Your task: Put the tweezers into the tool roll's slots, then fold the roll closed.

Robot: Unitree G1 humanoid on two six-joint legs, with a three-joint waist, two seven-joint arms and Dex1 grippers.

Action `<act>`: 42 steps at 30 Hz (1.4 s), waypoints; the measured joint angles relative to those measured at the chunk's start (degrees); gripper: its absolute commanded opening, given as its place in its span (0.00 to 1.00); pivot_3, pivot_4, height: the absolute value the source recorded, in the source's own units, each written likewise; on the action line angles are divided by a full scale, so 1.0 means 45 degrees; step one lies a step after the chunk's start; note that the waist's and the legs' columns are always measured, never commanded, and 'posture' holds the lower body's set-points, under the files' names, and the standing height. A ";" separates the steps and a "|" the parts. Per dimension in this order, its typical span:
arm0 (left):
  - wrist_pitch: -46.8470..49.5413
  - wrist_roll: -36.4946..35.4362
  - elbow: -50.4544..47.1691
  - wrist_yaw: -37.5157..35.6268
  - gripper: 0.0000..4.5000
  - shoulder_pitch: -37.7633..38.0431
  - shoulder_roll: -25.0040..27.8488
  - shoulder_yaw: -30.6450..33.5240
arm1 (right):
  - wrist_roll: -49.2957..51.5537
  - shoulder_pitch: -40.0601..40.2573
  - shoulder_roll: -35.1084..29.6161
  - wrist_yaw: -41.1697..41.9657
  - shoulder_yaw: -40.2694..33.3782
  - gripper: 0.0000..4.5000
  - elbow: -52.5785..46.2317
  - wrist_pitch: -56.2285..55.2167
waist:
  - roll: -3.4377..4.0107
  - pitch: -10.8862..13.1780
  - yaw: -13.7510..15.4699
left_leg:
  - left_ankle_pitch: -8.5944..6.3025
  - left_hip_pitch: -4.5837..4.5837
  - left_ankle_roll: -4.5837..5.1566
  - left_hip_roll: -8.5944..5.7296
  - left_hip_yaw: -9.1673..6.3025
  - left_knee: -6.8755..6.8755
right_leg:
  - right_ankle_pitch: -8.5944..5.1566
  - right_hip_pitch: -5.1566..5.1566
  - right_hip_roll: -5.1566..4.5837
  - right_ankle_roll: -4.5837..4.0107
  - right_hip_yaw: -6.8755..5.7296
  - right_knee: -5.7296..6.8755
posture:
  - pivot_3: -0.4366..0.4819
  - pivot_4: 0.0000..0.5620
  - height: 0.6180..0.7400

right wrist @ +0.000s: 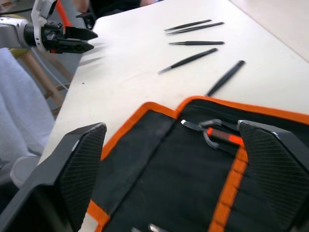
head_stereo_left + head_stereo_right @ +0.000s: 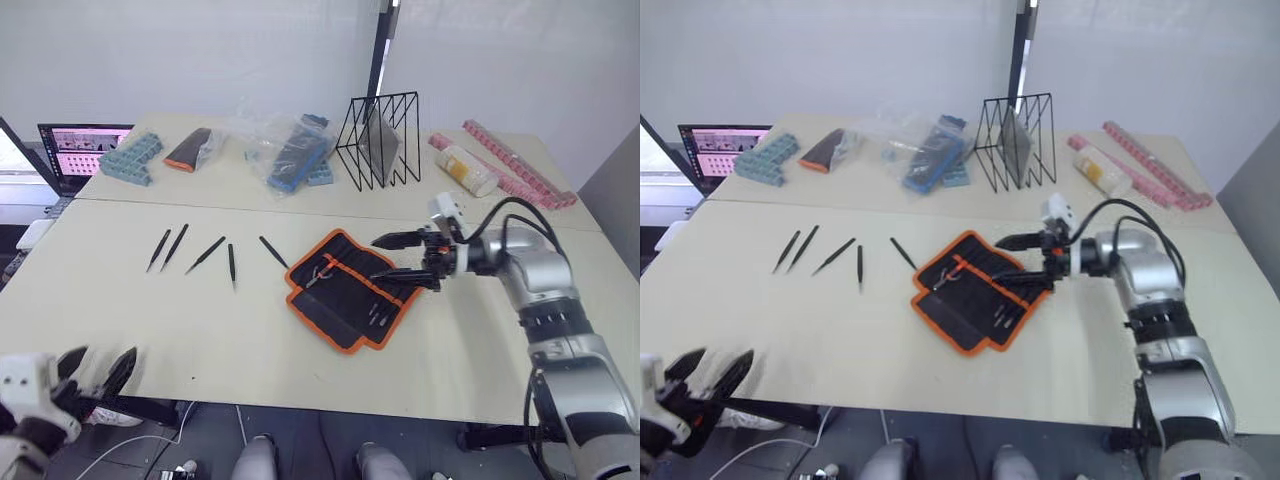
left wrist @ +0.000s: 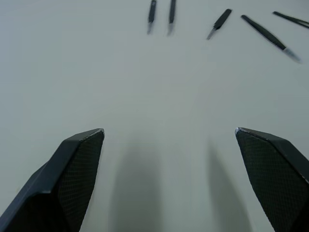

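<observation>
The tool roll lies unrolled on the table, black with orange edging, its slots facing up. A small pair of pliers rests on its inner face. Several slim black tweezers lie loose on the table to the left of the roll, also seen as tweezers in the right wrist view. My right gripper hovers open over the roll's right edge, holding nothing. My left gripper hangs open and holding nothing at the table's front left edge, well short of the tweezers.
Along the back of the table stand a black wire rack, plastic bags with blue items, a black-and-orange pouch, blue boxes, a laptop, a bottle and pink strips.
</observation>
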 measured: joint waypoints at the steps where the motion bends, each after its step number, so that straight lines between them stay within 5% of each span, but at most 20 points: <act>1: -0.0149 -0.0005 -0.0174 0.0119 1.00 0.0298 -0.0306 0.0125 | -0.0093 -0.0154 0.0128 0.0119 0.0112 0.99 0.0058 -0.0025 | -0.0006 0.0003 -0.0006 | 0.0000 -0.0003 0.0000 -0.0001 0.0002 0.0001 | 0.0000 -0.0001 -0.0002 0.0000 0.0001 -0.0001 | 0.48 0.27 0.95; 10: -0.0996 -0.0334 -0.1188 0.0845 1.00 0.1601 -0.1736 0.0494 | -0.0266 -0.0821 0.0650 0.0590 0.0432 0.99 0.0129 -0.0132 | -0.0014 0.0004 -0.0049 | -0.0001 -0.0008 -0.0001 -0.0004 0.0004 0.0003 | -0.0004 -0.0013 -0.0003 -0.0008 0.0003 0.0002 | 0.48 0.27 0.95; 17: -0.0723 -0.0711 -0.1526 0.1355 1.00 0.0953 -0.0807 0.0480 | -0.0295 -0.0567 0.0550 0.0582 0.0463 0.99 -0.0310 0.0036 | -0.0013 0.0004 -0.0003 | 0.0001 -0.0010 0.0000 -0.0006 -0.0002 0.0004 | -0.0004 -0.0019 -0.0001 -0.0008 -0.0002 0.0020 | 0.48 0.27 0.95; 26: 0.1401 -0.0987 -0.0407 0.2262 1.00 -0.2545 0.2515 0.0253 | -0.0120 0.1229 -0.0120 -0.0581 -0.0165 0.99 -0.2683 0.0515 | -0.0017 0.0002 -0.0089 | 0.0004 -0.0007 -0.0007 -0.0004 0.0003 0.0014 | -0.0004 -0.0044 -0.0003 -0.0008 -0.0007 0.0083 | 0.48 0.27 0.95; 32: 0.2712 -0.0329 0.3281 0.1976 1.00 -0.6790 0.4691 -0.1706 | 0.0473 0.3402 -0.0599 -0.2393 -0.1201 0.99 -0.5695 0.1611 | -0.0023 0.0003 0.0006 | 0.0032 -0.0012 -0.0049 0.0004 -0.0027 -0.0002 | -0.0003 -0.0058 0.0007 -0.0009 -0.0048 0.0107 | 0.48 0.27 0.95; 42: 0.2767 0.1660 0.9926 0.0940 1.00 -1.2272 0.5670 -0.4702 | 0.1663 0.4282 -0.0700 -0.4605 -0.1897 0.99 -0.8969 0.2976 | -0.0029 0.0000 0.0003 | 0.0040 -0.0027 -0.0059 0.0002 -0.0032 -0.0001 | -0.0002 -0.0086 0.0008 -0.0010 -0.0060 0.0157 | 0.48 0.27 0.95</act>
